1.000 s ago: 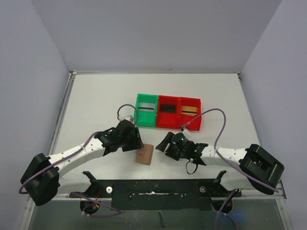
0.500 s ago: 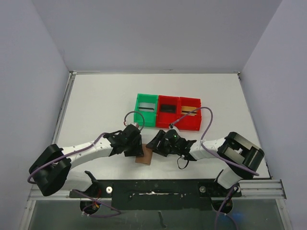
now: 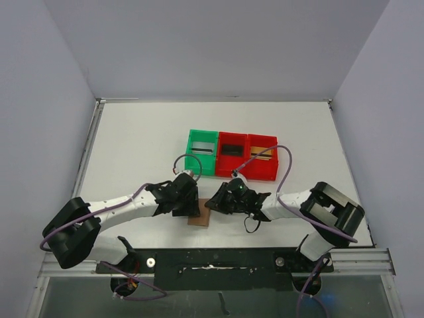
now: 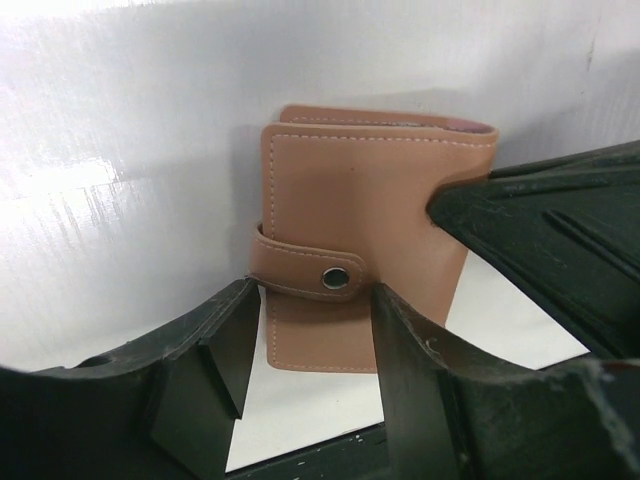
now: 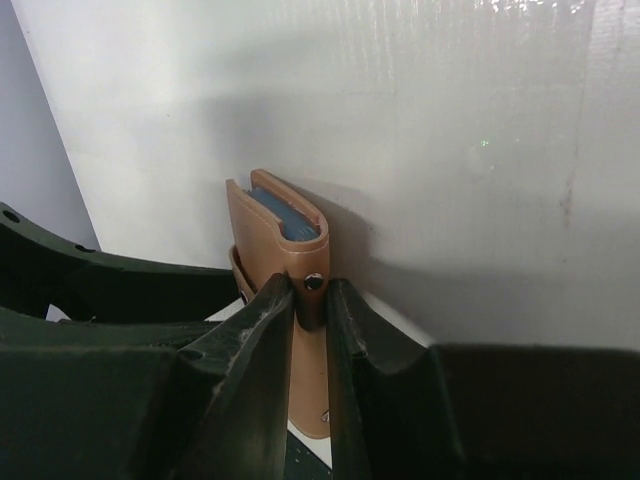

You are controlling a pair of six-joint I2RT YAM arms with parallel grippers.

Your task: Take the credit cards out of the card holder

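The big white surface [image 3: 132, 146] holds everything. Two arms reach in from the near edge and meet in the middle. Further back, three little bins sit side by side in a row: a green bin [image 3: 192, 165], a middle red bin [image 3: 232, 172] and a right red bin [image 3: 262, 175]. A grey card [image 3: 203, 152] lies in the green one, a dark card [image 3: 232, 150] in the middle one and a gold card [image 3: 263, 154] in the right one.

The brown card holder [image 4: 370, 200] sits near the front, well apart from the bins and right between the two claws. Its snap tab [image 4: 305, 272] is done up. The right claw [image 5: 311, 300] is squeezed tight on one thin edge of the card holder. The left claw [image 4: 312, 340] has its fingers apart at the holder's other end. I cannot tell if they touch it.
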